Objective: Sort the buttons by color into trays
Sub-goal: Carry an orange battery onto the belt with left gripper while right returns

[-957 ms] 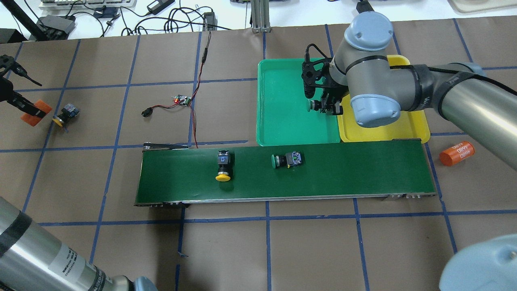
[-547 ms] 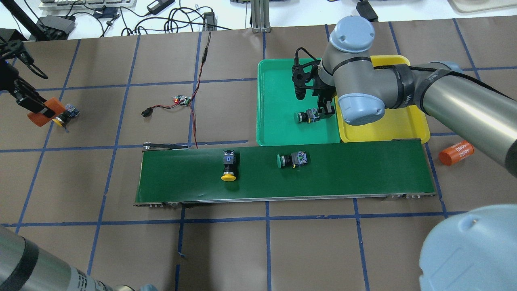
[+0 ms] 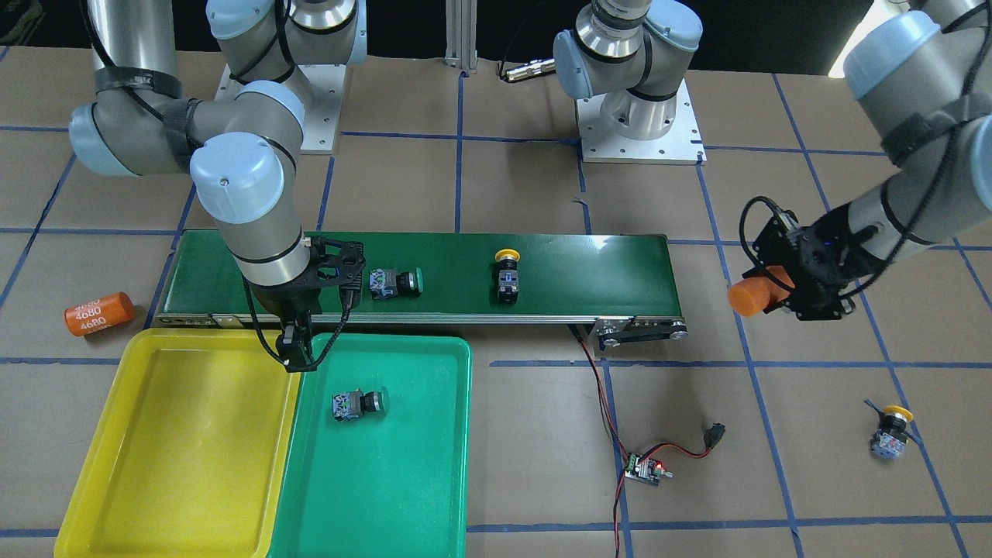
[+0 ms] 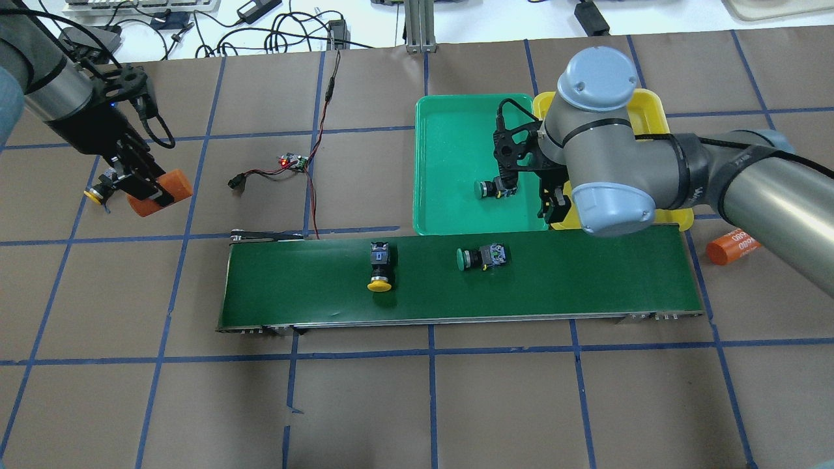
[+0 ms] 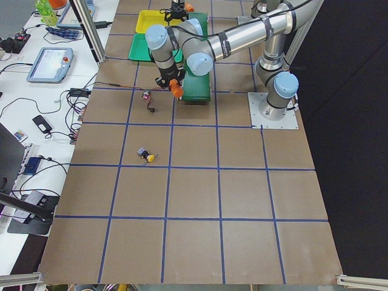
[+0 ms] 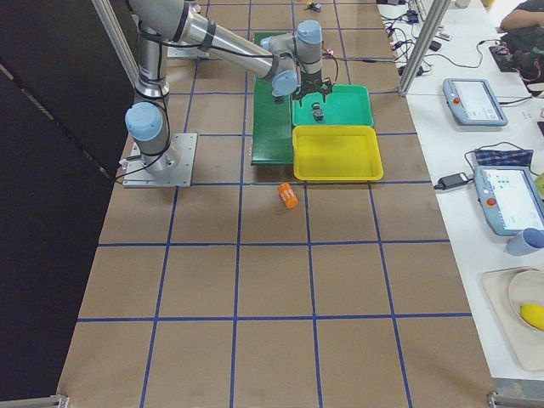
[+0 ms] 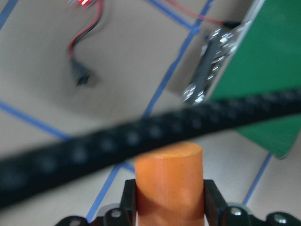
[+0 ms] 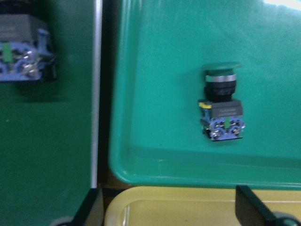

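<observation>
The right gripper (image 3: 297, 356) is hanging above the spot where the green tray (image 3: 403, 480) and the yellow tray (image 3: 178, 434) are touching side by side. Its two fingers (image 8: 91, 207) are standing wide apart and are holding nothing. One green button (image 3: 356, 404) is lying on its side inside the green tray, near the gripper but not touching it. The other green button (image 4: 482, 258) is lying on the dark green conveyor belt (image 4: 586, 280), and a yellow button (image 4: 380, 266) is lying on the belt too, well apart from it. The left gripper (image 4: 140, 179) is floating above the brown table, off the end of the belt, and its fingers (image 7: 129, 202) are squeezing an orange cylinder (image 7: 169, 183) from both sides. The other yellow button (image 3: 891, 432) is sitting on the table, and it seems to be partly hiding behind the left gripper in the overhead view. An orange cylinder marked 4680 (image 3: 98, 313) is lying on the table beside the yellow tray. A small circuit board (image 3: 643, 469) with red and black wires is lying on the table between the belt and the other yellow button.
</observation>
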### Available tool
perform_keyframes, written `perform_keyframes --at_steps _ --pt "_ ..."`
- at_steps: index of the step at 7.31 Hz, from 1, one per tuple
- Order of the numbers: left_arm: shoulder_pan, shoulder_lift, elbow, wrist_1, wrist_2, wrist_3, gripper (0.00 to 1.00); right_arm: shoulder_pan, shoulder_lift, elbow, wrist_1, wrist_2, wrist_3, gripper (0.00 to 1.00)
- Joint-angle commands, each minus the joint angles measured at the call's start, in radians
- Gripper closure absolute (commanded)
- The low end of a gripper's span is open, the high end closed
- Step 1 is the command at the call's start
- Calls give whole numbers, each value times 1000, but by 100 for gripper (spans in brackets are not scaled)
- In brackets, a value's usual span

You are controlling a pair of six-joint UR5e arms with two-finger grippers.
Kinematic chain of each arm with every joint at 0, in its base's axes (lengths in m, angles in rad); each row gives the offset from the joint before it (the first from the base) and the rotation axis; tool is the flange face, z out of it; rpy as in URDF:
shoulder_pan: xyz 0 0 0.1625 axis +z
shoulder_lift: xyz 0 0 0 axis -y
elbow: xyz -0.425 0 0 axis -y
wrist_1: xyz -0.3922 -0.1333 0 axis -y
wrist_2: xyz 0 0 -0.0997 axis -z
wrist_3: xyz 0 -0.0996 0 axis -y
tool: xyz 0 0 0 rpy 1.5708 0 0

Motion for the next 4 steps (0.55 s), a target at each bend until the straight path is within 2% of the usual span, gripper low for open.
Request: perform_keyframes --at_steps 1,2,4 --pt "-179 100 -149 94 67 0 95 -45 -113 144 12 -2 -27 0" --pt "-246 117 -245 223 122 6 95 -55 -115 189 -7 -2 -24 0" --pt "-317 104 -396 467 120 2 95 -63 -118 194 -5 1 -22 0"
